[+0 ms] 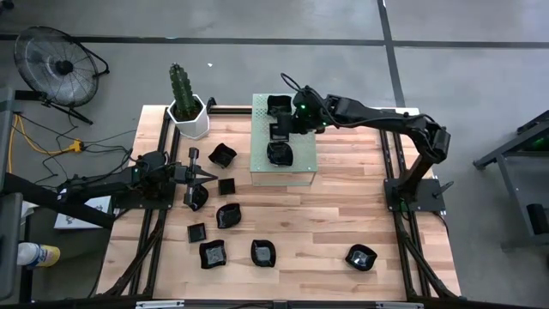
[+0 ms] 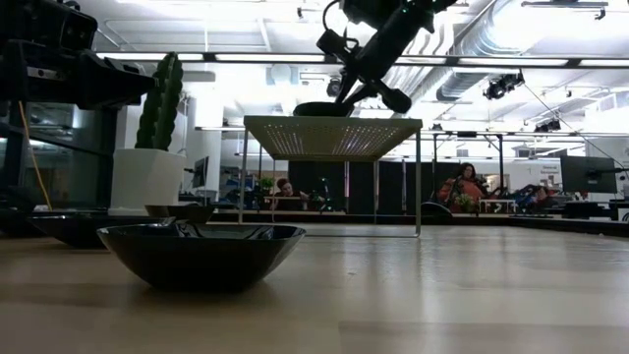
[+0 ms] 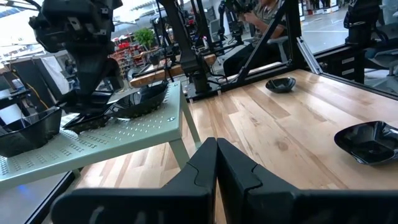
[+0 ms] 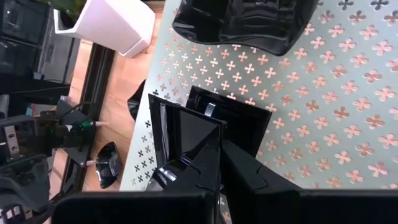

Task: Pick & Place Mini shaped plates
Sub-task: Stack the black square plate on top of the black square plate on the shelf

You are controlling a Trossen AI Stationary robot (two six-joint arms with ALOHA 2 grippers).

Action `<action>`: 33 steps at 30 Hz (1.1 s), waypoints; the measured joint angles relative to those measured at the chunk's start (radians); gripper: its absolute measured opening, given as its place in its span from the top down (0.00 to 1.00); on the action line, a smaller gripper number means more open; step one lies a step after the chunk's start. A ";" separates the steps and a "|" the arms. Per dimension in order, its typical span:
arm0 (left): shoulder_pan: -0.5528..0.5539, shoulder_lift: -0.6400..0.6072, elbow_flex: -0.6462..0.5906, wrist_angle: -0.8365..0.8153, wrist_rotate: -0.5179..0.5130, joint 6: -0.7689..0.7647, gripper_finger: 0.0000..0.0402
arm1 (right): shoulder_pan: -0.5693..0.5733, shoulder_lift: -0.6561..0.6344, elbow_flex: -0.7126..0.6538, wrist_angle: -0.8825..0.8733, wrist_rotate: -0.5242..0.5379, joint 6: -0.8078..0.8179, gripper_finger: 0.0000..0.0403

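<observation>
1. A black bowl-like plate (image 2: 201, 253) sits nearest the low camera on the wooden table (image 1: 343, 223).
2. The right gripper (image 1: 280, 130) is over the green perforated stand (image 1: 300, 167), its fingers pinched on the wall of a square plate (image 4: 186, 146) resting on the stand's top.
3. Two more plates lie on the stand: one (image 1: 278, 104) at its far edge, one (image 1: 280, 154) on the near side of the gripper.
4. The left gripper (image 1: 211, 176) waits raised at the table's left, fingers shut, holding nothing.
5. Other plates are scattered on the table left of and in front of the stand; one (image 1: 361, 257) lies alone near the front right.
6. A cactus pot (image 1: 189, 116) stands left of the stand.
</observation>
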 joint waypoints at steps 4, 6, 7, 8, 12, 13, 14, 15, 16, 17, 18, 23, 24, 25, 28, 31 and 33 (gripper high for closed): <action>0.000 0.000 0.000 0.000 0.000 0.000 0.99 | -0.005 0.000 0.000 -0.021 0.000 0.000 0.98; 0.000 0.000 0.000 0.000 0.000 0.000 0.99 | -0.005 0.000 0.000 -0.026 0.003 0.000 0.99; 0.000 0.000 0.000 0.000 0.000 0.000 0.99 | -0.005 0.000 0.000 -0.027 0.006 0.000 0.99; 0.000 0.000 0.000 0.000 0.000 0.000 0.99 | -0.005 0.000 0.000 -0.026 0.007 0.000 0.99; 0.000 0.000 0.000 0.000 0.000 0.000 0.99 | -0.005 0.002 0.000 -0.025 0.008 0.001 0.99; 0.000 0.000 0.000 0.000 0.000 0.000 0.99 | -0.005 0.004 0.000 -0.024 0.007 0.005 0.99; 0.000 0.000 0.000 0.000 0.000 0.000 0.99 | -0.005 0.005 0.000 -0.023 0.005 0.008 0.98; 0.000 0.000 0.000 0.000 0.000 0.000 0.99 | -0.005 0.007 0.000 -0.023 0.002 0.011 0.98; 0.000 0.000 0.000 0.000 0.000 0.000 0.99 | -0.005 0.010 0.000 -0.023 0.001 0.011 0.98; 0.000 0.000 0.000 0.000 0.000 0.000 0.99 | -0.005 0.012 0.000 -0.023 0.001 0.011 0.98; 0.000 0.000 0.000 0.000 0.000 0.000 0.99 | -0.005 0.012 0.000 -0.023 0.001 0.011 0.98; 0.000 0.000 0.000 0.000 0.000 0.000 0.99 | -0.005 0.013 0.000 -0.023 0.001 0.003 0.99; 0.000 0.000 0.000 0.000 0.000 0.000 0.99 | -0.005 0.013 0.000 -0.023 0.001 0.002 0.99; 0.000 0.000 0.000 0.000 0.000 0.000 0.99 | -0.005 0.013 0.000 -0.023 0.001 0.001 0.98; 0.000 0.000 0.000 0.000 0.000 0.000 0.99 | -0.005 0.013 0.000 -0.023 0.001 0.000 0.96; 0.000 0.000 0.000 0.000 0.000 0.000 0.99 | -0.005 0.013 0.000 -0.023 0.001 0.000 0.92; 0.000 0.000 0.000 0.000 0.000 0.000 0.99 | -0.005 0.013 0.000 -0.023 0.001 0.000 0.90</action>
